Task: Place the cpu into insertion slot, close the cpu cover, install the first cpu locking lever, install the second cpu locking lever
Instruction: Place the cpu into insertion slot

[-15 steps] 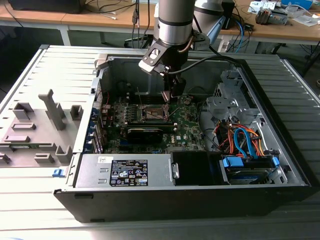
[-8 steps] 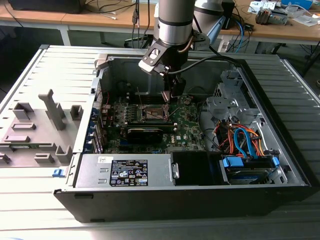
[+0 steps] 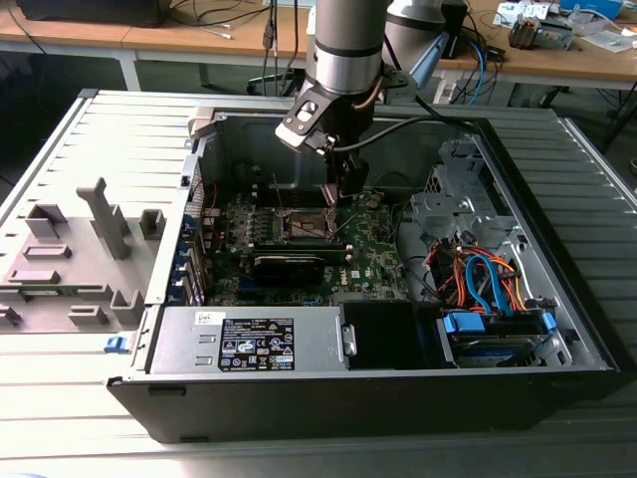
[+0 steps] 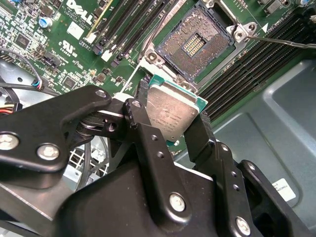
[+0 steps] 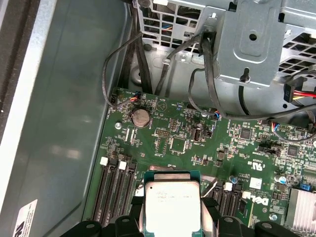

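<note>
Second wrist view has the gripper (image 4: pixel 170 119) nearest the lens, its black fingers (image 4: pixel 143 118) clamped on opposite edges of the cpu (image 4: pixel 170 111), silver top facing the camera. Just past the chip lies the insertion slot (image 4: pixel 197 44), uncovered, with its dark centre and contact field exposed. The cpu does not touch it. Long black memory slots (image 4: pixel 256 57) run along both sides of the socket, and a thin metal rod (image 4: pixel 281 43) lies across one bank. The cpu cover is up.

In the first wrist view the same chip (image 5: pixel 173 207) sits between the fingers, with the green motherboard (image 5: pixel 173 143), a coin battery (image 5: pixel 140 117) and a grey drive cage (image 5: pixel 256 44) beyond it.

In the exterior view, the power supply (image 3: pixel 249 339) fills the lower centre of the open computer case (image 3: pixel 557 373), blue cables (image 3: pixel 488 279) lie at lower right, and the gripper (image 3: pixel 343 194) hangs over the socket (image 3: pixel 304 221) at mid-frame. A grey tray (image 3: pixel 80 249) rests at the exterior view's left, and wooden desks (image 3: pixel 199 40) span the top.
</note>
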Robot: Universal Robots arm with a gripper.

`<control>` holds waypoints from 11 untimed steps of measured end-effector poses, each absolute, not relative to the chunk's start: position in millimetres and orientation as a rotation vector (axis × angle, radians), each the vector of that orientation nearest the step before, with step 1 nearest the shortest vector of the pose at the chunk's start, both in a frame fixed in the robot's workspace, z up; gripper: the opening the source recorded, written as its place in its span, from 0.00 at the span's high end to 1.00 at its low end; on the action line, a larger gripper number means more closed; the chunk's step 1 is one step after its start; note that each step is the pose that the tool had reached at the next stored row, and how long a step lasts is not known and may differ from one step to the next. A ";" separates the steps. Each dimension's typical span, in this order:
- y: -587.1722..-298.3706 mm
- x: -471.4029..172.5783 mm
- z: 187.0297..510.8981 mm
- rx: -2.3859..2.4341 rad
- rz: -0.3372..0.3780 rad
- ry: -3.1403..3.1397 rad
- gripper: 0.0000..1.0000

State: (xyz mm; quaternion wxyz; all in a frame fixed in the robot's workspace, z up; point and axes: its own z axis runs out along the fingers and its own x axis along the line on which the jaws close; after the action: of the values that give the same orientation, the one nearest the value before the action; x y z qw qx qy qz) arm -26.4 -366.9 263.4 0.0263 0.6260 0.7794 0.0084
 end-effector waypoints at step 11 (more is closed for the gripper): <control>-366.9 -26.4 263.2 1.934 0.025 2.408 0.45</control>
State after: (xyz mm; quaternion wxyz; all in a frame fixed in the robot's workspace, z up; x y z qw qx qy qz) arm -26.4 -366.9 263.2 0.0265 0.6260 0.7793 0.0081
